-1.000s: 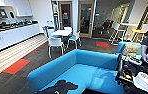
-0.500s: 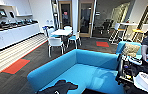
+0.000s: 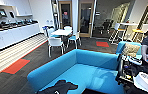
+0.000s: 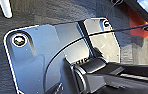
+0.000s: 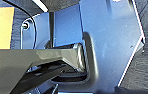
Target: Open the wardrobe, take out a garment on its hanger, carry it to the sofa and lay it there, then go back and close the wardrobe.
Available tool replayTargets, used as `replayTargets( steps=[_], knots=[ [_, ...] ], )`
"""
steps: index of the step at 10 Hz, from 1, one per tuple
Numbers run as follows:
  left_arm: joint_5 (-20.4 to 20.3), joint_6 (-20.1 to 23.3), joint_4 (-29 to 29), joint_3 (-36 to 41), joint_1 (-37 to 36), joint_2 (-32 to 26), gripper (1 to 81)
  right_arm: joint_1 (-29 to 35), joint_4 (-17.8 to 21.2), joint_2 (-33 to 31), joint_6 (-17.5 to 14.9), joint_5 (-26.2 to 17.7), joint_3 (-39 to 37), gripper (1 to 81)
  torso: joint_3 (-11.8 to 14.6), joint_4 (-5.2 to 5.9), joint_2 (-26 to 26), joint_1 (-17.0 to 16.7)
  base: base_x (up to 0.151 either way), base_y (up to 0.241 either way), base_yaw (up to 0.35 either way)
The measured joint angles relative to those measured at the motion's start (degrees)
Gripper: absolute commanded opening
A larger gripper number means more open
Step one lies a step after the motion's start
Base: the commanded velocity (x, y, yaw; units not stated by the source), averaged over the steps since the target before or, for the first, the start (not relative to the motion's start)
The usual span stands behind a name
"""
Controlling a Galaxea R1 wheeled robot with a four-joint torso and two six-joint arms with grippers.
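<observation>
Nearest the camera in the head view, the black garment (image 3: 58, 88) lies crumpled on the seat of the blue sofa (image 3: 90, 67), at its near left end; the picture's lower edge cuts it off, and no hanger can be made out in the dark fabric. At the right edge, a person's hand (image 3: 145, 54) and a control rig (image 3: 136, 72) are partly cropped, and a patterned cushion (image 3: 131, 49) rests against the far right arm of the sofa. Beyond the sofa, white chairs (image 3: 55, 42) surround a white table (image 3: 61, 32); their exact number is unclear. Two red floor patches (image 3: 16, 66) mark the dark carpet. A long white counter (image 3: 12, 33) runs along the left wall. No writing is legible. In both wrist views, whether the jaws are spread or pressed together cannot be told.
</observation>
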Motion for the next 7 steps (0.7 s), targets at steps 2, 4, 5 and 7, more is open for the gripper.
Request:
replayTargets(
  steps=[2,4,5,7],
  knots=[
    [0.0,0.0,0.0,-4.88,0.41,2.0,81.1,0.0,0.0,0.16,0.0,0.0,0.0,81.1,0.0,0.0,0.0,0.0,0.0,0.0,0.0],
    [-0.11,-0.02,0.0,-7.74,0.67,3.5,81.1,0.02,0.0,0.3,0.0,-0.05,-0.02,81.1,0.0,0.0,0.0,0.0,0.0,0.0,0.0],
    [-0.44,-0.02,0.0,-7.72,0.63,3.77,81.1,0.02,0.0,0.3,-0.02,-0.05,-0.02,81.1,0.0,0.0,0.0,0.0,0.0,0.0,0.0],
    [-0.66,-0.02,-0.02,-7.77,0.66,3.55,81.1,0.0,0.0,0.3,-0.02,-0.05,-0.02,81.1,0.0,0.0,0.0,0.0,0.0,0.0,0.0]
  ],
)
